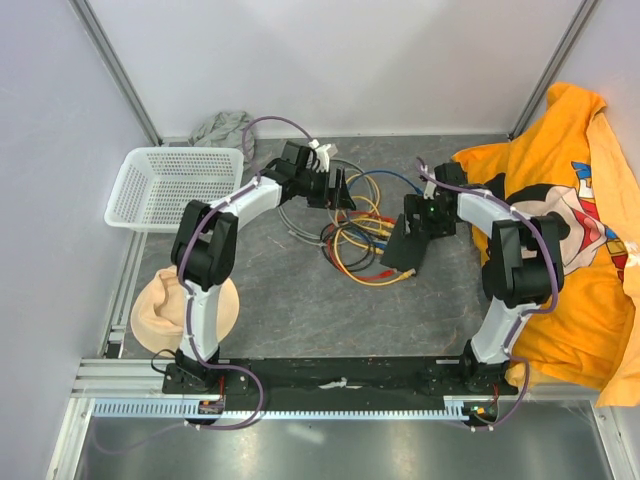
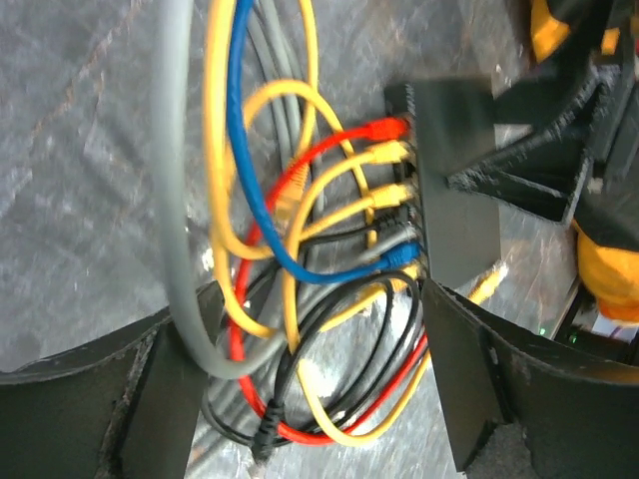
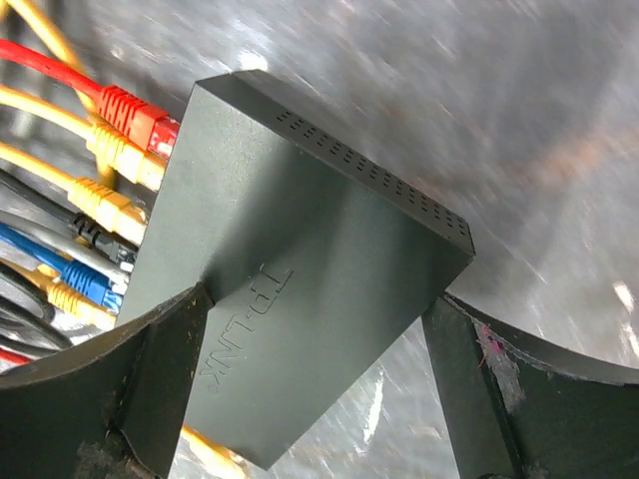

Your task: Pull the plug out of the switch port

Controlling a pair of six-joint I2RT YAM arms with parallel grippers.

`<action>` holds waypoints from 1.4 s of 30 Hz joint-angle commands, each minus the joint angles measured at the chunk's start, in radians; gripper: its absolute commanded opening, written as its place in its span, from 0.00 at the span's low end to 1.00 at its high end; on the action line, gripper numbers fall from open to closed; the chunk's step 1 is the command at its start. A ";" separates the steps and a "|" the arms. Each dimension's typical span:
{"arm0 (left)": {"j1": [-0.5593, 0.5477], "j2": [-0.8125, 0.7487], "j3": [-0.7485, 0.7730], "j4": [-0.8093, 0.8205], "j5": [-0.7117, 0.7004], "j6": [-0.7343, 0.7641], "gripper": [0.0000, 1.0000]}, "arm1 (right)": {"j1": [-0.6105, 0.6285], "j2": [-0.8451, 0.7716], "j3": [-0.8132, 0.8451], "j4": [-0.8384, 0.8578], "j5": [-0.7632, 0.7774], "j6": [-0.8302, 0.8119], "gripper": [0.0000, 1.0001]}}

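Note:
The switch (image 3: 300, 259) is a flat black box marked TP-LINK, lying on the grey table mid-right (image 1: 408, 258). Along its left edge sits a row of plugs: red (image 3: 135, 110), yellow (image 3: 125, 150), yellow (image 3: 105, 205), black (image 3: 90, 232), blue (image 3: 90, 279) and another yellow. My right gripper (image 3: 318, 309) is open and straddles the switch; its left finger overlaps the box face and its right finger stands at the far corner. My left gripper (image 2: 315, 329) is open over the loose cable loops, left of the plug row (image 2: 391, 190) and the switch (image 2: 454, 190).
A tangle of yellow, red, blue, grey and black cables (image 1: 355, 235) lies between the arms. A white basket (image 1: 170, 185) stands at the back left, with a grey cloth (image 1: 222, 128) behind it. An orange shirt (image 1: 570, 230) covers the right side, and a beige hat (image 1: 165, 310) lies near left.

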 commanded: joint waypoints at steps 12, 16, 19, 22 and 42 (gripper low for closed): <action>0.002 -0.296 -0.309 -0.028 -0.161 0.128 0.92 | 0.202 0.162 0.174 0.088 -0.038 -0.060 0.96; 0.002 -0.352 -0.395 -0.034 -0.181 0.151 0.92 | 0.226 0.176 0.185 0.084 -0.021 -0.065 0.96; 0.002 -0.398 -0.466 -0.026 -0.210 0.155 0.94 | 0.228 0.176 0.178 0.083 0.036 -0.049 0.98; 0.010 -0.431 -0.484 -0.025 -0.232 0.169 0.96 | 0.226 0.178 0.170 0.074 0.057 -0.063 0.98; 0.085 -0.644 -0.137 -0.270 -0.244 0.315 0.99 | 0.203 -0.092 0.259 -0.006 0.128 0.023 0.98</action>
